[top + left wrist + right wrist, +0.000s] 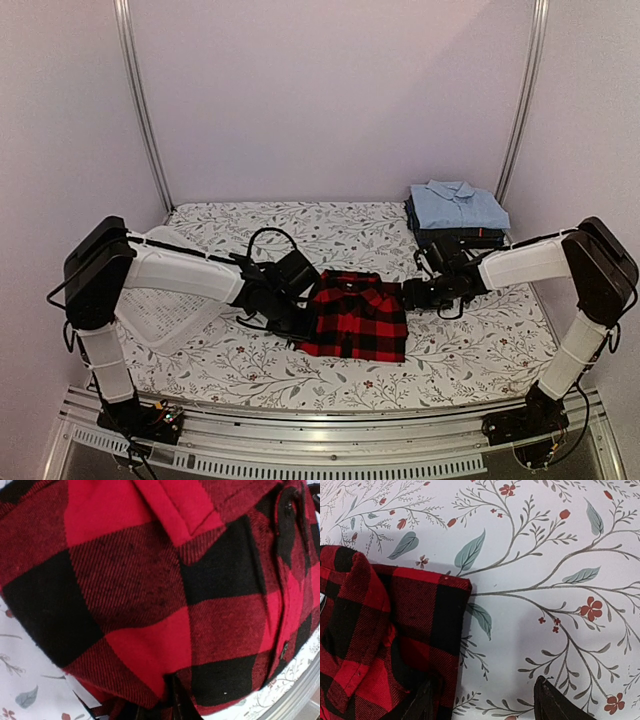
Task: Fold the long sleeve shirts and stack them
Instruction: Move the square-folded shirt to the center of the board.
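The red-and-black check shirt (355, 315) lies folded at the middle of the table. My left gripper (298, 318) is at its left edge. In the left wrist view the check cloth (150, 595) fills the frame, and the jaws (175, 702) are nearly closed. My right gripper (412, 293) is at the shirt's right edge. It is open (487, 707): one finger (420, 705) is against the shirt's edge (420, 625) and the other finger (555, 705) is over the bare cloth. A folded light blue shirt (457, 205) tops dark navy shirts (450, 238) at the back right.
A white mesh basket (165, 300) lies at the left, under my left arm. The floral tablecloth (470, 345) covers the table. Metal frame posts stand at the back corners. The stack sits just behind my right gripper.
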`<move>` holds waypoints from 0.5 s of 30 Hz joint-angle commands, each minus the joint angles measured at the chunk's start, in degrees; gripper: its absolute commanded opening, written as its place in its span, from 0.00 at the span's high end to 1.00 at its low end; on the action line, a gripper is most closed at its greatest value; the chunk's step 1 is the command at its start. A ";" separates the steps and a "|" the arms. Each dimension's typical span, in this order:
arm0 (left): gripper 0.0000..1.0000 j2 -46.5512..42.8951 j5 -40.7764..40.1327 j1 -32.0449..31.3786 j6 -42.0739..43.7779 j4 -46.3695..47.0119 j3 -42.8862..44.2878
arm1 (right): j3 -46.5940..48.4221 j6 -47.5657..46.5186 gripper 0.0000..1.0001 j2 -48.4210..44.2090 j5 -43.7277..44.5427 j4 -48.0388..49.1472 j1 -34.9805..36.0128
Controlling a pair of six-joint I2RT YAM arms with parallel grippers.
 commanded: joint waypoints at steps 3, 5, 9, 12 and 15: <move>0.72 -5.87 -2.41 -1.27 -3.36 -3.34 0.14 | 3.60 -2.63 0.29 -1.31 1.78 -4.39 0.87; 0.62 -6.69 -4.31 -1.24 -3.58 -4.89 1.72 | 4.65 -2.69 0.27 -2.72 3.07 -5.63 1.63; 0.54 -7.15 -7.88 -0.17 -2.99 -6.47 5.24 | 7.45 -2.87 0.25 -4.75 3.02 -6.11 3.14; 0.48 -6.29 -7.34 1.75 -1.92 -5.54 7.04 | 10.94 -3.02 0.22 -2.80 2.32 -6.42 4.17; 0.40 -3.61 -6.96 3.57 0.50 -3.75 9.87 | 14.16 -2.98 0.20 0.04 1.36 -6.14 5.40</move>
